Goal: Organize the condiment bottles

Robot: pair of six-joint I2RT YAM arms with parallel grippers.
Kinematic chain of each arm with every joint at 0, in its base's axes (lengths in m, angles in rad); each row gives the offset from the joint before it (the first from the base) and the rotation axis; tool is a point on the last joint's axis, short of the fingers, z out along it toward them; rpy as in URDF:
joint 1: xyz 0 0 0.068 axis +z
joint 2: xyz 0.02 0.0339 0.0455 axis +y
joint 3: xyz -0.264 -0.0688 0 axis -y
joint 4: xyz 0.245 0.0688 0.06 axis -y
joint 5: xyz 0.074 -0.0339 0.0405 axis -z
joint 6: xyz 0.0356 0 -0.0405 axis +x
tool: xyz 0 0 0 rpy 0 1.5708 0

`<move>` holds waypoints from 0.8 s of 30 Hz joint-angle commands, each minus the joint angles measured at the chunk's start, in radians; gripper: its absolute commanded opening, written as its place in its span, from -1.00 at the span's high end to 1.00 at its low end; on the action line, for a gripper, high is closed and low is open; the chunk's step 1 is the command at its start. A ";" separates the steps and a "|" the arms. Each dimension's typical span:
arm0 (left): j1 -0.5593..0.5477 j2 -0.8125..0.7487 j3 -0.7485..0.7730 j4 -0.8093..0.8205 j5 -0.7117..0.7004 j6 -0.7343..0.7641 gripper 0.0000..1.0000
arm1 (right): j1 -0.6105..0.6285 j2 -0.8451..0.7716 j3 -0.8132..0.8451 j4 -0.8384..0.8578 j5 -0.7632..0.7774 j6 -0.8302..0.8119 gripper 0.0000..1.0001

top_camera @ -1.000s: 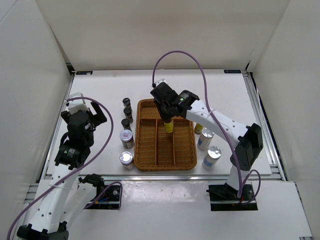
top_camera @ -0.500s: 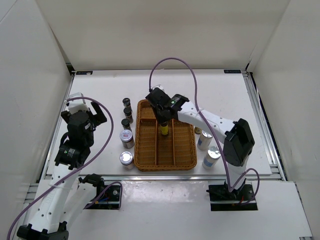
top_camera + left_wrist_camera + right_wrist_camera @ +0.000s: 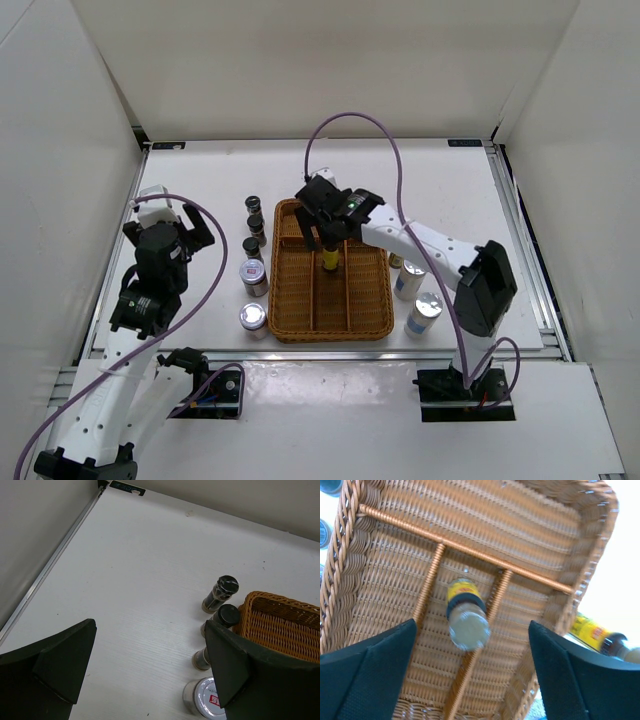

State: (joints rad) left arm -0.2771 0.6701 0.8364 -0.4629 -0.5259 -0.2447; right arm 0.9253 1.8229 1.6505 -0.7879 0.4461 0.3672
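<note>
The left gripper (image 3: 150, 667) hangs wide open over the table (image 3: 145, 555), left of three small dark bottles (image 3: 220, 594) and two red-labelled jars (image 3: 253, 276) lined up along the basket's (image 3: 283, 330) left wall. In the basket's middle lane a yellow bottle (image 3: 466, 615) stands free, with the right gripper (image 3: 326, 240) spread open above it. Another yellow bottle (image 3: 595, 632) and two white cylinders (image 3: 410, 281) sit just right of the basket.

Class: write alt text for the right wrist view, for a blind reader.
A yellow-labelled bottle stands in the middle compartment of a divided wicker tray, seen from above between the right gripper's dark fingers, spread clear of it. Another yellow bottle sits outside the tray.
</note>
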 commanded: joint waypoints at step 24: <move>-0.004 -0.020 -0.016 0.017 0.030 0.015 -1.00 | -0.488 -0.313 -0.221 -0.106 -0.185 -0.063 -0.61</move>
State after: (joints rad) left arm -0.2775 0.6590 0.8253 -0.4625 -0.5083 -0.2363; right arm 0.4511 1.5143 1.4540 -0.9318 0.3279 0.3134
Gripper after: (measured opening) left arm 1.000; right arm 0.816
